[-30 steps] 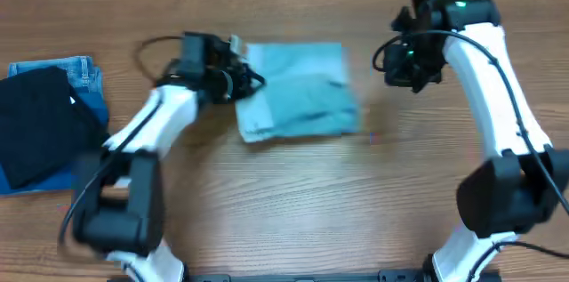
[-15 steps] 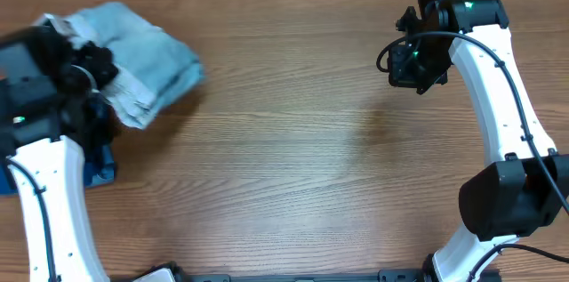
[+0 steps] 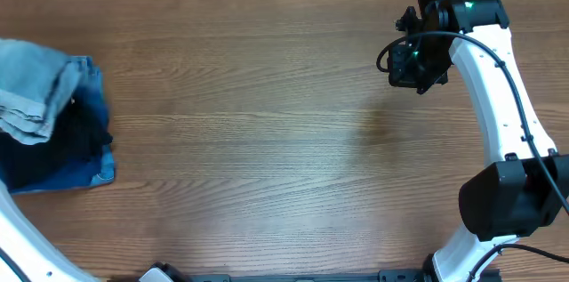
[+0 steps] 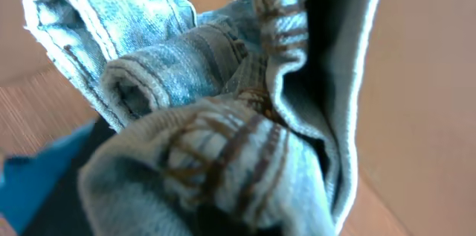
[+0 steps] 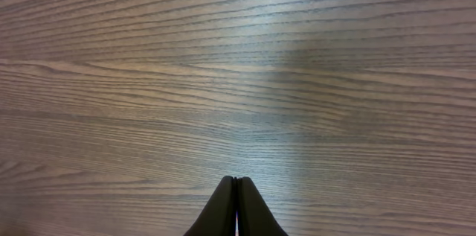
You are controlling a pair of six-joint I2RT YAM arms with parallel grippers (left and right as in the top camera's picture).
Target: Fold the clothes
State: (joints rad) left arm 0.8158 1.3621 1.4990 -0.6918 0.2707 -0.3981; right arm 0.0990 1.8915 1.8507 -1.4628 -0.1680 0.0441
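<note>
The pale light-blue denim shorts [image 3: 31, 86] are held up bunched above the far left edge of the table, over a stack of other clothes. In the left wrist view the shorts [image 4: 223, 117] fill the frame, crumpled, with waistband, seams and hems close to the camera. They hide my left gripper's fingers, which hold the bunch. My left gripper is out of the overhead view. My right gripper [image 3: 411, 73] is shut and empty over bare wood at the far right, with its fingertips [image 5: 236, 184] pressed together.
Under the shorts lie a black garment [image 3: 80, 131] and darker blue folded jeans [image 3: 89, 171], also seen in the left wrist view [image 4: 30, 191]. The wooden table [image 3: 284, 140] stretches between the arms. The right arm stands along the right side.
My left arm has swung the shorts from the table's middle to the far left, over the stack of clothes. The right arm has not moved.
</note>
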